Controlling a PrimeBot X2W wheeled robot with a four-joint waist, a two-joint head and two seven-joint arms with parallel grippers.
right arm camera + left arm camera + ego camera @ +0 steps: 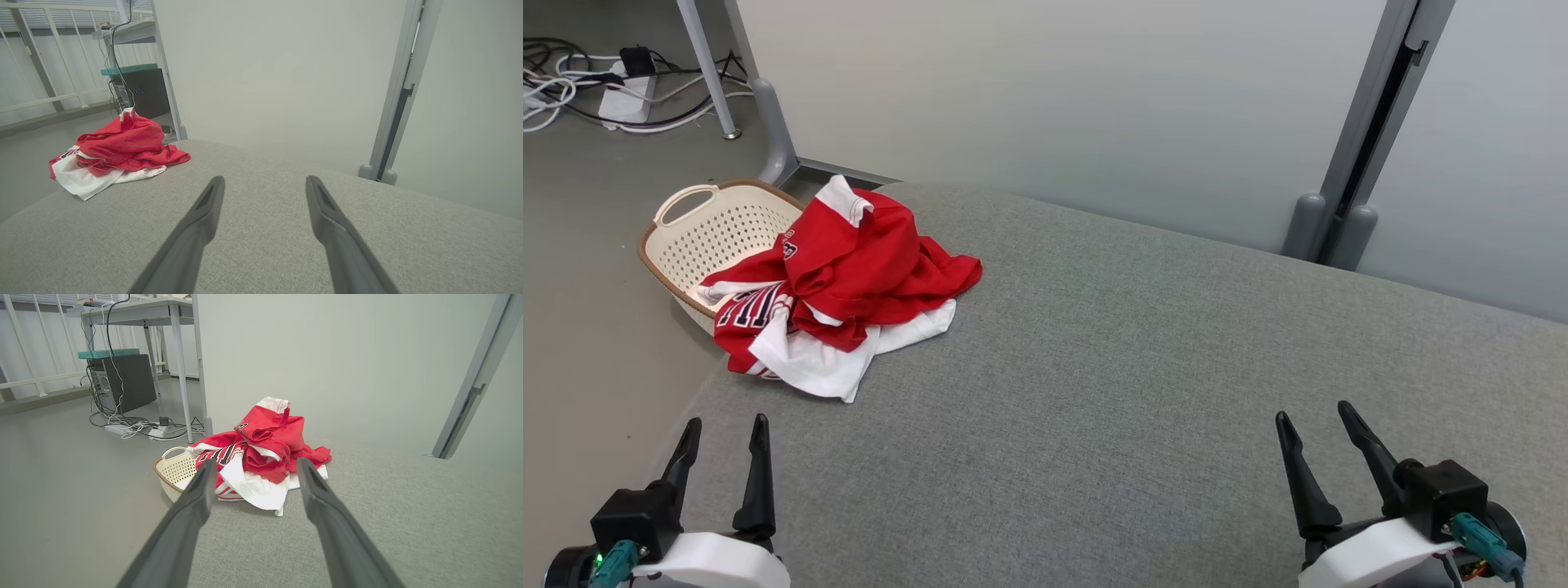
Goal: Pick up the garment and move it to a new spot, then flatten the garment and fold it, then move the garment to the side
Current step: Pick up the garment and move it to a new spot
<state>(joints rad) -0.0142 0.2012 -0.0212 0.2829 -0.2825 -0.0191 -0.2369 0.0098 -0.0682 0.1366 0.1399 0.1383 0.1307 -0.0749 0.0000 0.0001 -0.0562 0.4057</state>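
Lying in a crumpled heap at the far left corner of the grey fabric-covered surface, the red and white jersey had its left part spilling over the edge onto the rim of a cream perforated laundry basket on the floor beside it. The left gripper hovered at the near left edge with its two dark fingers spread wide and nothing between them. The jersey sat almost straight ahead of it, a little to the right, and in the left wrist view the heap was framed between the fingers, its white hem the nearest part. The right gripper, equally wide open and empty, hung over bare fabric at the near right, well apart from the jersey, which lay far off to its left. The left arm was clearly the nearer one. No long axis could be read from the bunched cloth, though the heap spread more across the corner than toward the robot, so a forward reach to the white hem looked the likeliest pick.
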